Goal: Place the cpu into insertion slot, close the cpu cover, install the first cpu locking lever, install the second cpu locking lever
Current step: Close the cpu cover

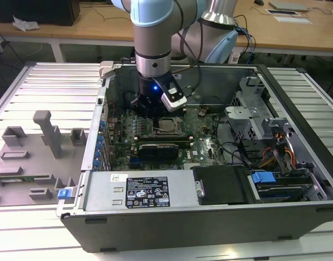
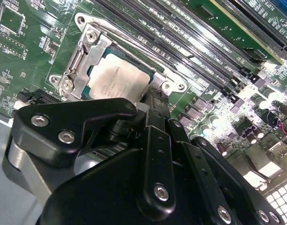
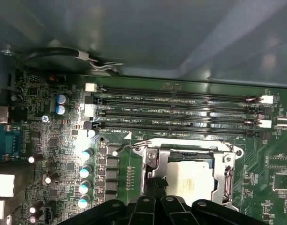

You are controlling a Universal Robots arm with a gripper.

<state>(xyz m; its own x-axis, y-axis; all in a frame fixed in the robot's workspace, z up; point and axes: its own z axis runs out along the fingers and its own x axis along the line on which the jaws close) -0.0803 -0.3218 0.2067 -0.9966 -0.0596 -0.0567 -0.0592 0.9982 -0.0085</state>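
Note:
The cpu (image 3: 190, 177) lies flat in the insertion slot (image 3: 177, 153), its dull silver top showing through the window of the cpu cover (image 3: 227, 174). The cover frame lies down over the chip in both wrist views, cpu (image 2: 116, 79) and cpu cover (image 2: 82, 61). A thin wire locking lever (image 3: 129, 144) runs along the socket's side nearest the memory slots. My gripper (image 3: 155, 183) is shut with nothing in it, its tips together at the socket's edge beside the chip. In the exterior view the gripper (image 1: 155, 120) reaches down into the open computer case, just left of the cpu (image 1: 167, 125).
Long black memory slots (image 3: 180, 110) run beside the socket, and a row of capacitors (image 3: 84, 176) stands nearby. A long black card (image 1: 158, 148) and a metal supply box (image 1: 139, 190) lie in front of the socket. Drive bays and cables (image 1: 275, 147) fill the exterior view's right; a grey fixture tray (image 1: 36, 152) sits outside on the left.

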